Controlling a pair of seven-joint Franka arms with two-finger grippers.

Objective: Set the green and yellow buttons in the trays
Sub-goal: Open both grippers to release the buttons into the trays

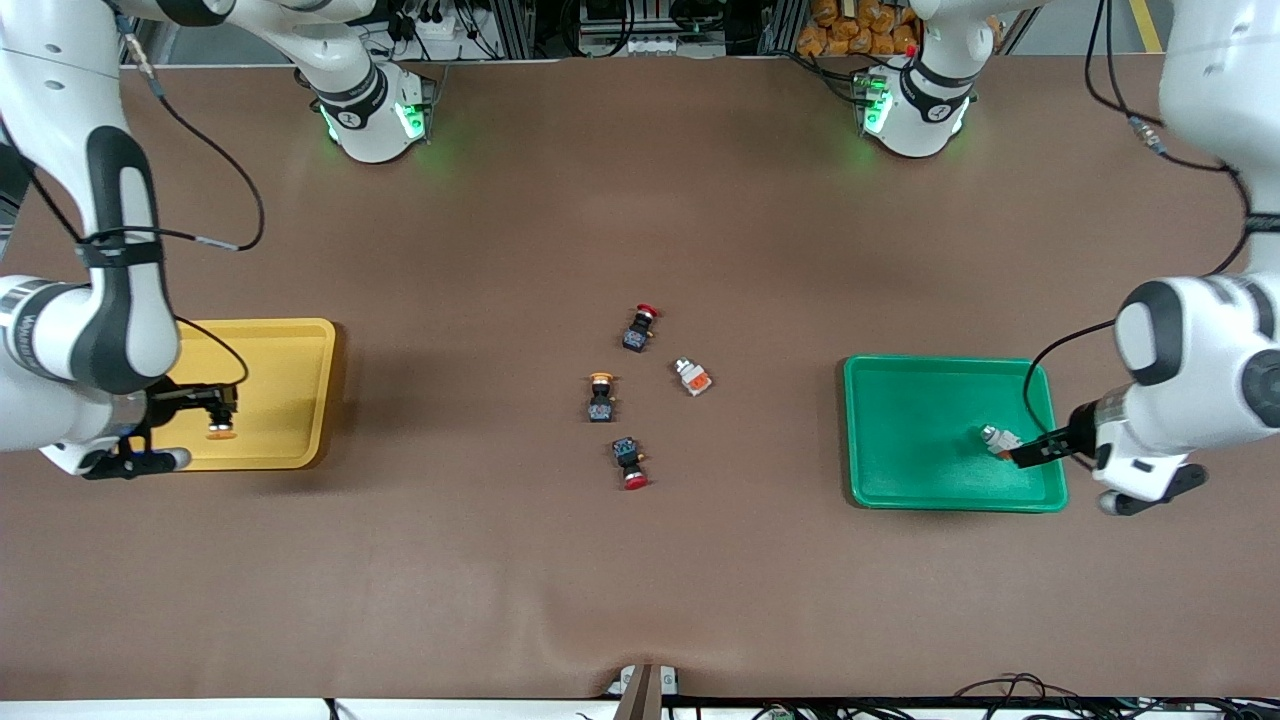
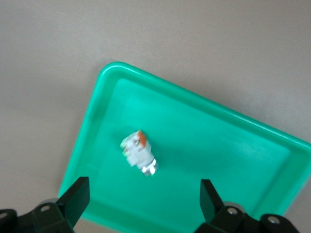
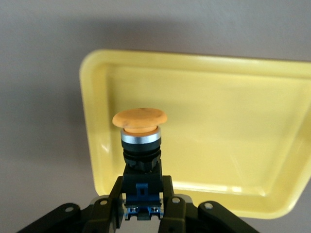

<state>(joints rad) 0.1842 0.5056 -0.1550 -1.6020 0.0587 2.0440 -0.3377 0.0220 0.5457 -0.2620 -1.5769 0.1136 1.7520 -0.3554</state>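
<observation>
My right gripper (image 1: 215, 403) is shut on the black-blue body of a yellow-capped button (image 3: 140, 127) and holds it above the yellow tray (image 1: 290, 370). In the right wrist view the gripper (image 3: 142, 194) has the tray (image 3: 233, 121) below it. My left gripper (image 1: 1032, 452) is open over the green tray (image 1: 920, 410). A whitish button with an orange block (image 1: 998, 438) lies in that tray, apart from the fingers. The left wrist view shows this button (image 2: 138, 151) on the tray floor (image 2: 218, 145), ahead of the open gripper (image 2: 143, 194). A second yellow-capped button (image 1: 600, 397) and a second whitish button (image 1: 691, 376) lie mid-table.
Two red-capped black buttons lie mid-table, one (image 1: 640, 327) farther from the front camera than the yellow-capped one, one (image 1: 630, 463) nearer. The brown table (image 1: 640, 580) has a small fixture (image 1: 643, 685) at its front edge.
</observation>
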